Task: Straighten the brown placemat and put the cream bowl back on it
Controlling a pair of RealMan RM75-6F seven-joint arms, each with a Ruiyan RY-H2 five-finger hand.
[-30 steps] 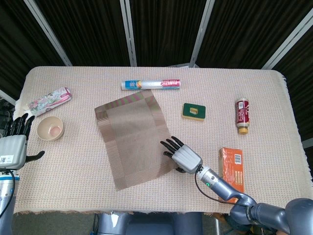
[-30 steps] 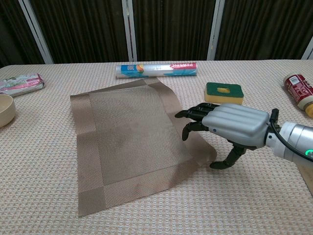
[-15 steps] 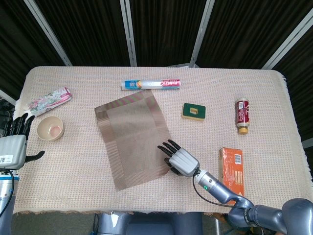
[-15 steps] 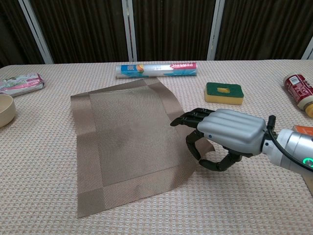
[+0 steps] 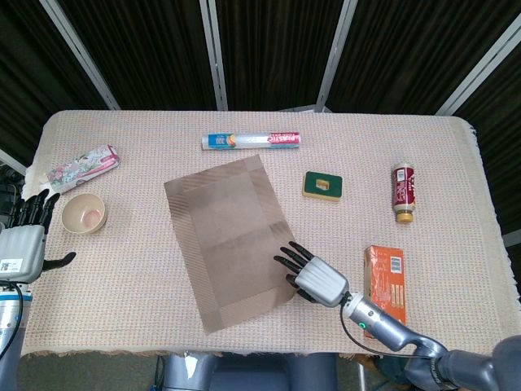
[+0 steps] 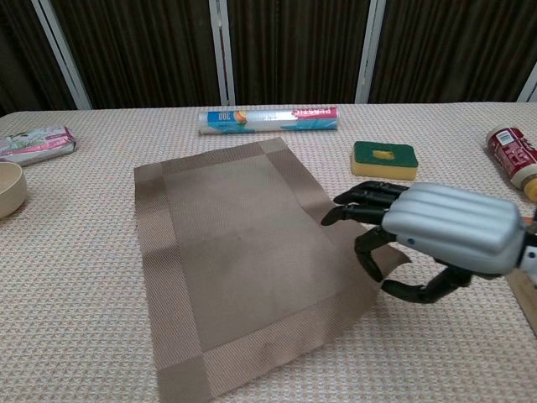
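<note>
The brown placemat (image 5: 226,237) lies skewed on the tablecloth, its long sides running from far left to near right. My right hand (image 5: 316,278) is at the mat's near right corner, also shown in the chest view (image 6: 436,232). That corner of the placemat (image 6: 252,252) curls up between the fingers and thumb, which grip it. The cream bowl (image 5: 84,213) stands off the mat at the table's left, and the chest view catches the bowl (image 6: 10,189) at its left edge. My left hand (image 5: 24,241) hovers by the table's left edge with fingers spread, holding nothing.
A plastic wrap roll (image 5: 251,141) lies beyond the mat. A green sponge (image 5: 322,185) and a brown bottle (image 5: 403,193) sit to the right. An orange box (image 5: 386,282) stands just right of my right hand. A floral pack (image 5: 81,165) lies behind the bowl.
My right hand has pulled back toward the near right, dragging the placemat's corner with it. The mat has slid right and turned a little. The left hand and bowl stayed put.
</note>
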